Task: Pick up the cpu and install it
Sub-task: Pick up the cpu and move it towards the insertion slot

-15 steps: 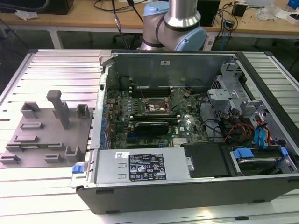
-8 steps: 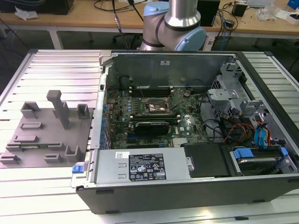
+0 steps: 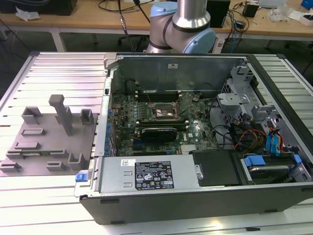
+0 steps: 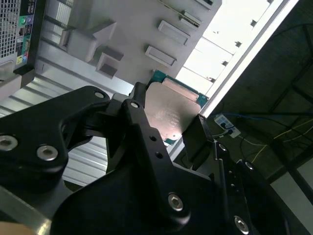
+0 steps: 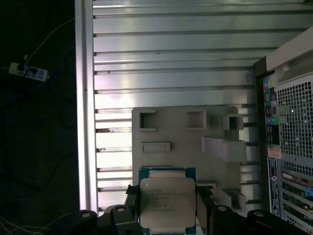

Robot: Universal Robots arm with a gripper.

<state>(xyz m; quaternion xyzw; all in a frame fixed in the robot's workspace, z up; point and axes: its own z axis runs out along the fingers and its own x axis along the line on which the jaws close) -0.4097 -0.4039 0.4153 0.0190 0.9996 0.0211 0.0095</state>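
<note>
In both wrist views the cpu (image 5: 167, 203) (image 4: 168, 110), a flat square chip with a silver metal top and a green rim, sits between my black fingers (image 5: 131, 195) (image 4: 138, 100). My gripper (image 5: 167, 208) (image 4: 168, 120) is shut on its two opposite edges. The chip hangs well above the grey fixture plate (image 5: 181, 142) (image 4: 122, 29) on the ribbed table. In the exterior view the dark square socket frame (image 3: 165, 113) lies in the middle of the motherboard (image 3: 146, 122) inside the open computer case (image 3: 195, 196).
The arm's base (image 3: 181, 24) stands behind the case. The grey fixture plate (image 3: 49, 142), with upright blocks, lies at the exterior view's left. A power supply (image 3: 146, 174), cables and drive cages (image 3: 254, 117) crowd the case. The table's bright edge (image 5: 85, 122) drops to a dark floor.
</note>
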